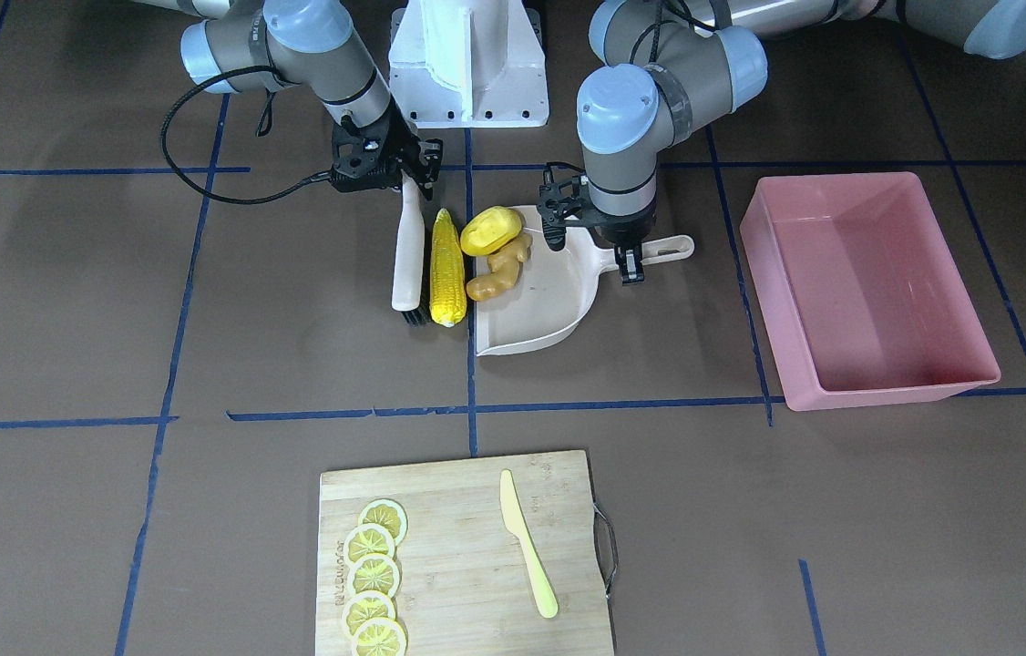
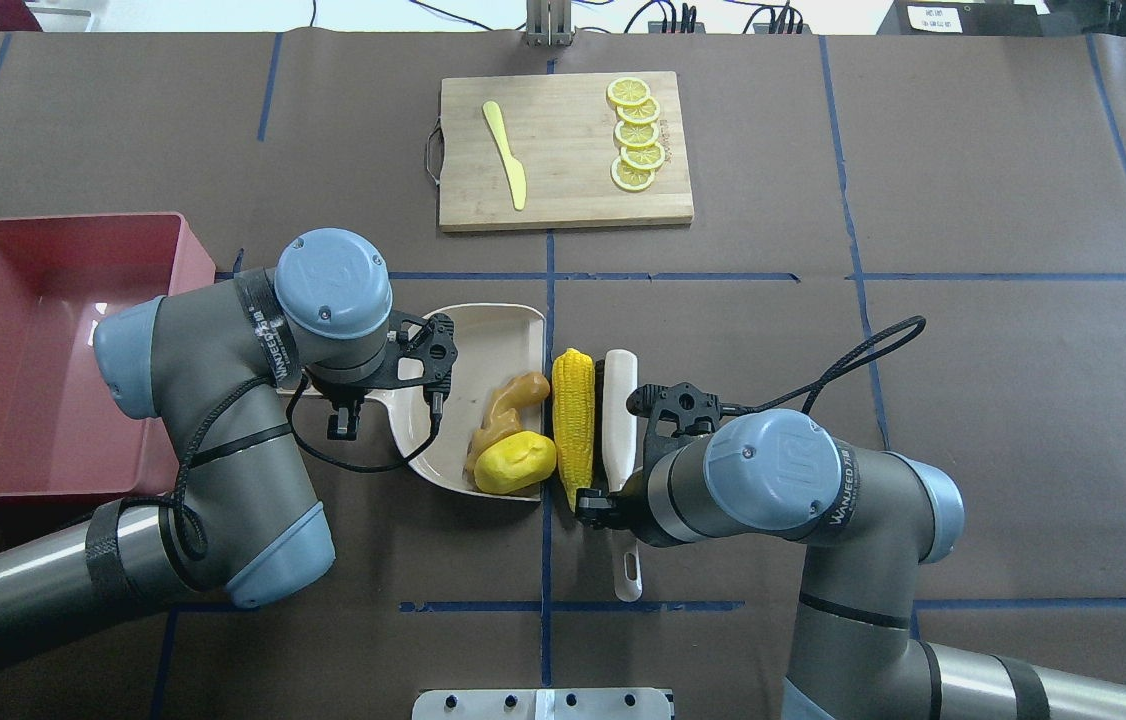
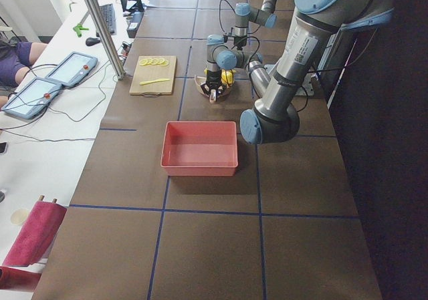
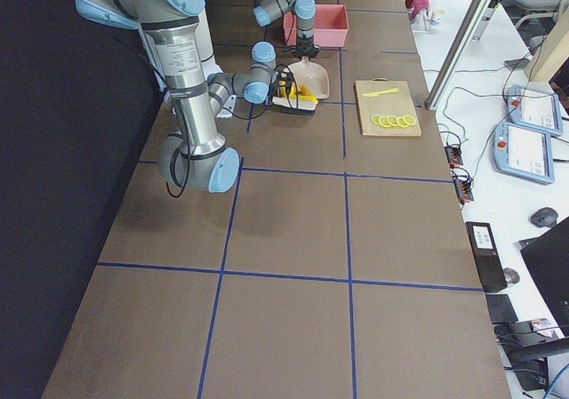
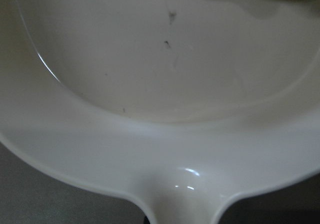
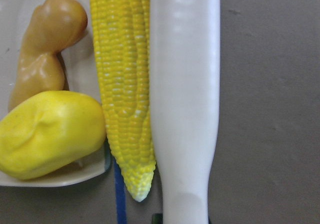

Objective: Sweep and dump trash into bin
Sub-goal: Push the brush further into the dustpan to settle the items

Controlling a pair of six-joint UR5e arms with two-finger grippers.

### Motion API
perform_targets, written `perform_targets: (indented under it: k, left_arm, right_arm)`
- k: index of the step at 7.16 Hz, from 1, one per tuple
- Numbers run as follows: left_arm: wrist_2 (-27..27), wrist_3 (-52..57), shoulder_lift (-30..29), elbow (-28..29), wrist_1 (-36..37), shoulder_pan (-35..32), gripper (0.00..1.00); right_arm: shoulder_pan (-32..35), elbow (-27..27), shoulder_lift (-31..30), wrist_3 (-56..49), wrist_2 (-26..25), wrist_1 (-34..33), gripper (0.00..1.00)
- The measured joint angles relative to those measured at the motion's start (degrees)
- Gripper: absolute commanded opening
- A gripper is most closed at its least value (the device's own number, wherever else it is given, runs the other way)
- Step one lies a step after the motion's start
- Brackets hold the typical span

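Currently, the step in hand is sweeping the trash into the pan. Right hand point(image 1: 408, 178): closed on the handle of the brush point(image 1: 405, 260), which lies flat along the worktop point(image 1: 66, 301). Left hand point(image 1: 632, 260): clamped on the handle of the pan point(image 1: 549, 314), with the pan flat and its mouth toward the brush. Corn point(image 1: 446, 269): on the worktop, lengthwise between the brush and the pan's lip, touching the brush, not yet inside. Ginger point(image 1: 497, 271): on the pan floor just within the lip. Potato point(image 1: 490, 230): at the pan's corner, overhanging the edge and touching the corn. Bin point(image 1: 773, 301): well apart, on the robot's left. Handling note, by judgement: the brush should press sideways evenly along the corn's whole length, so it rolls over the lip without pivoting out at one end. The left hand should brace the pan with its lip down, or the corn may slide under or shove the pan away. The potato could be knocked off the corner, so the push should carry it inward too. Lift only once all three sit deep.
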Motion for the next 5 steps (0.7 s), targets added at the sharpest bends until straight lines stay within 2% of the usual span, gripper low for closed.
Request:
perform_targets:
  k: [5]
  left_arm:
    - [-0.1,-0.1,-0.1,-0.2,0.0,0.0,0.0]
  right_arm:
    - [-0.9,-2.5,4.4,2.7,-0.3,0.2,0.0]
